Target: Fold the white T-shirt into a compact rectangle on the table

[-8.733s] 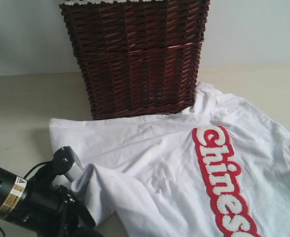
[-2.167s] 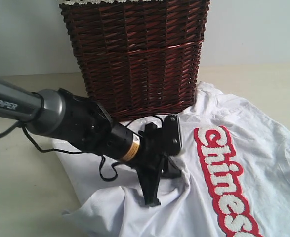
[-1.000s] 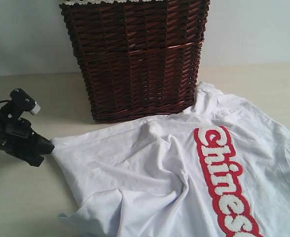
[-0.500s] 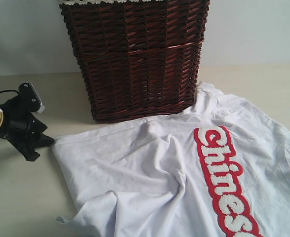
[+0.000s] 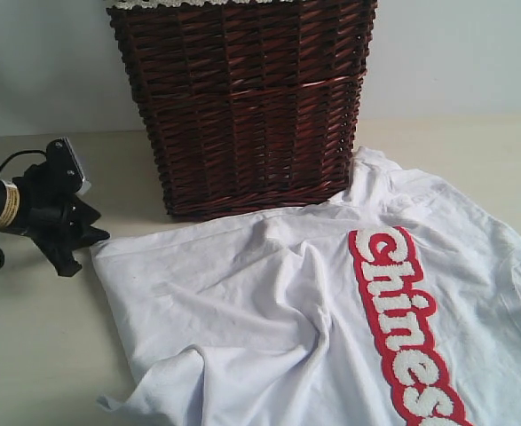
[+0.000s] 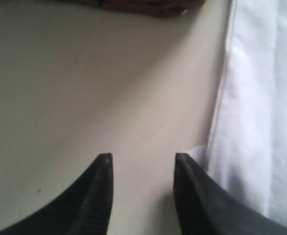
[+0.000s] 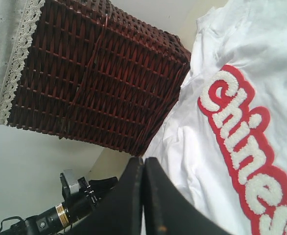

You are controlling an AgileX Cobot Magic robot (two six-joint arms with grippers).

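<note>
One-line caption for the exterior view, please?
Left hand, open and empty, beside the corner of the rumpled white T-shirt lying on the table before a wicker basket.

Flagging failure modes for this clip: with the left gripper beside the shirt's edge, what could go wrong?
The open jaws of the left gripper frame bare table, the white T-shirt just beside one finger: closing here may miss cloth. The shirt lies rumpled beside the wicker basket, so a fold could trap creases or brush it.

I see a plain pale wall behind a dark wicker basket edged with white lace trim; the light is soft.
</note>
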